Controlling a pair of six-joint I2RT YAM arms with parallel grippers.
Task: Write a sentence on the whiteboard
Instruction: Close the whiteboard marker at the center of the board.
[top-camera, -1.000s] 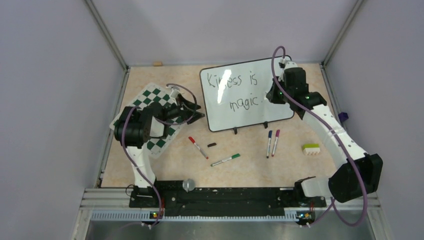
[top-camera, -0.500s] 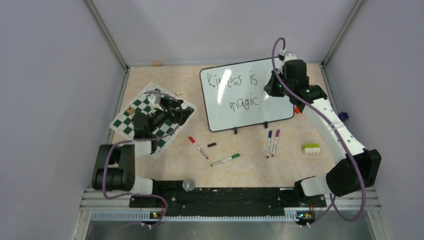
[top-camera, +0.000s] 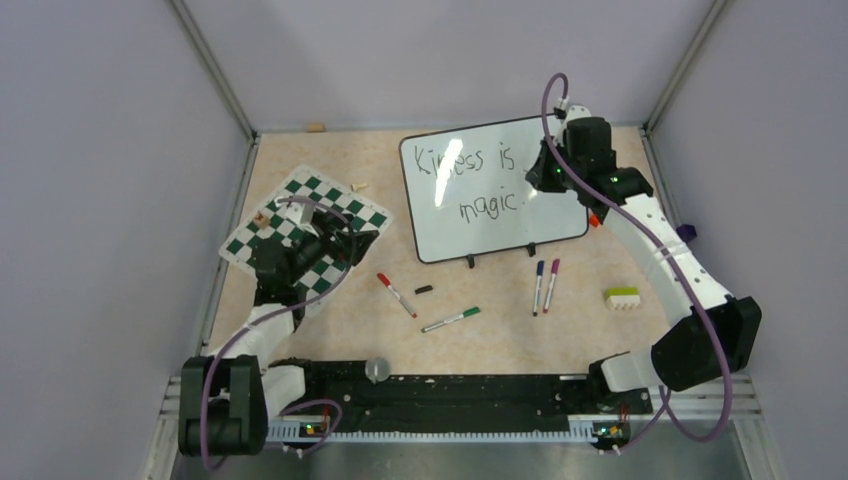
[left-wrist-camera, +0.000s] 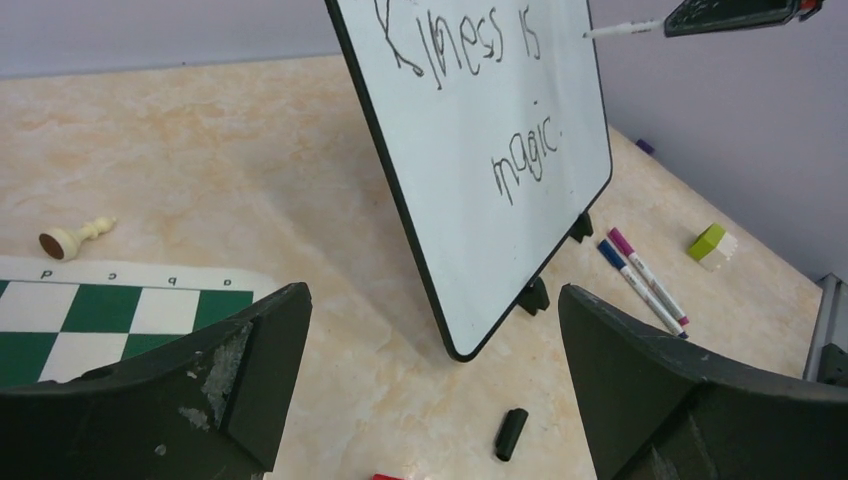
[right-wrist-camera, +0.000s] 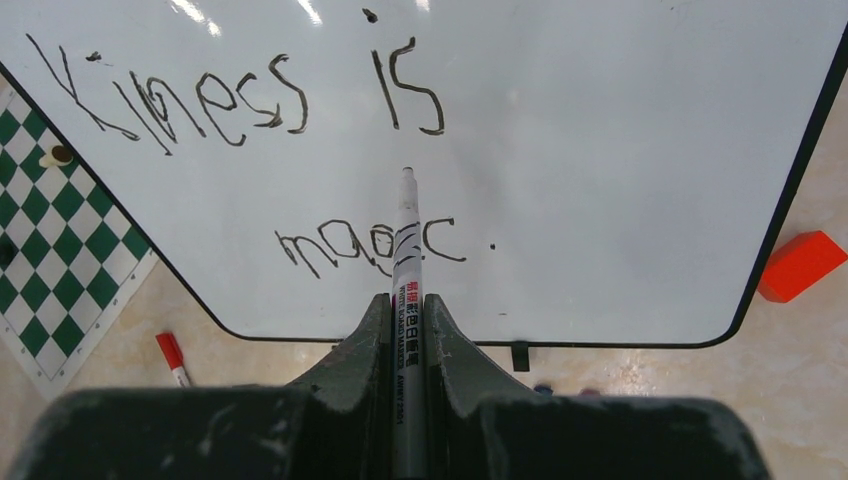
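Nearest me, left of centre in the top view, my left gripper (left-wrist-camera: 432, 300) hangs over the chess mat (top-camera: 300, 215) at its edge, fingers spread wide and nothing between them, and loose markers (top-camera: 545, 287) lie on the table (top-camera: 500, 335) in the lower middle. Beyond them the whiteboard (top-camera: 500, 225) stands tilted in the upper centre, carrying the sentence (right-wrist-camera: 285, 100) in two black lines (I read "Kiness is" over "magic."). Farthest, at the board's upper right, my right gripper (right-wrist-camera: 405, 310) is clamped on a marker (right-wrist-camera: 405, 240) whose tip points just under "is"; I cannot tell whether it touches.
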